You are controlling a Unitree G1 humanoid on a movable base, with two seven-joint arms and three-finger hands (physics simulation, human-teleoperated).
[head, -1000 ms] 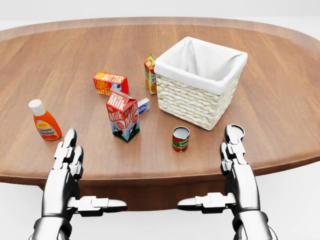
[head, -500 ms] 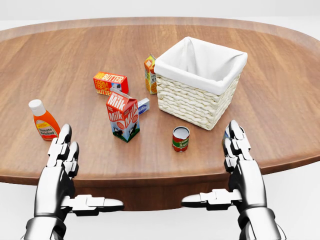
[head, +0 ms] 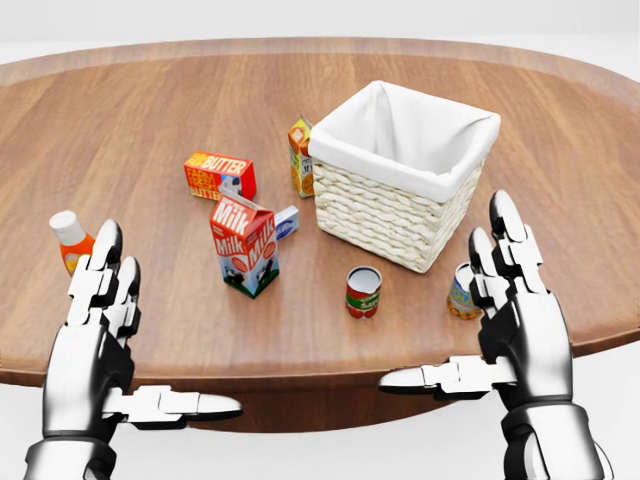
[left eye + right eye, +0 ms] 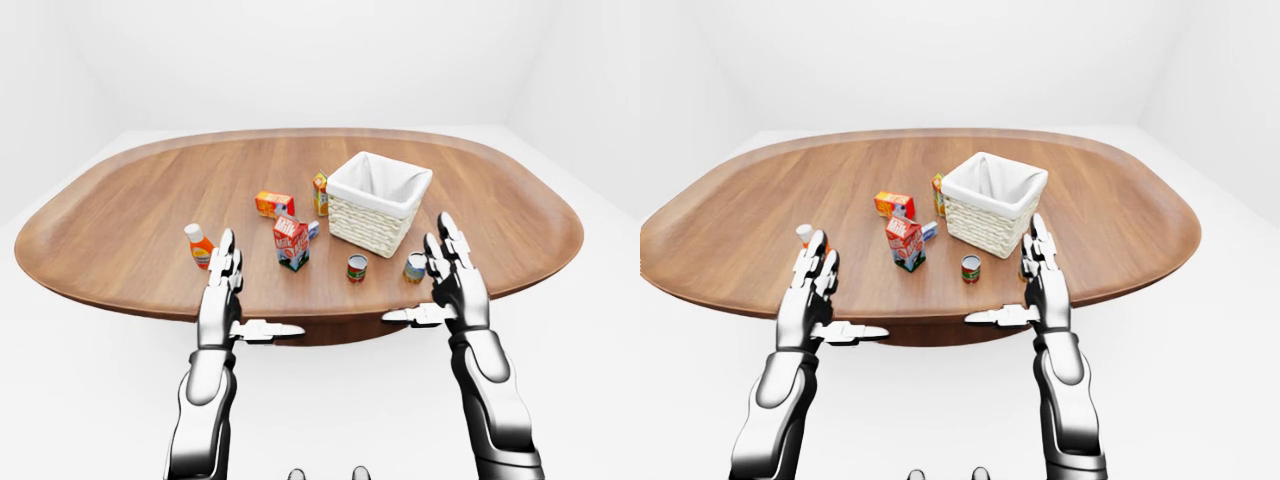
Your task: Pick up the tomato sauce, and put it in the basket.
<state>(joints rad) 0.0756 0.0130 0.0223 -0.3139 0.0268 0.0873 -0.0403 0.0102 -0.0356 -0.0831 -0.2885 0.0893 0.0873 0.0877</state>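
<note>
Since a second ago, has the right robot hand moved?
Yes. The right robot hand has risen up the head view, its fingertips now beside the basket.

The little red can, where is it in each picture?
Left-eye view: red can low of centre, below the basket.
Head view: centre, below the basket's near corner.
Right-eye view: centre, below the basket.
Shared landmark: the milk carton to its left.

"Milk" stands on the milk carton (image 3: pixel 244 245) and "BUTTER" on the butter box (image 3: pixel 219 175).
</note>
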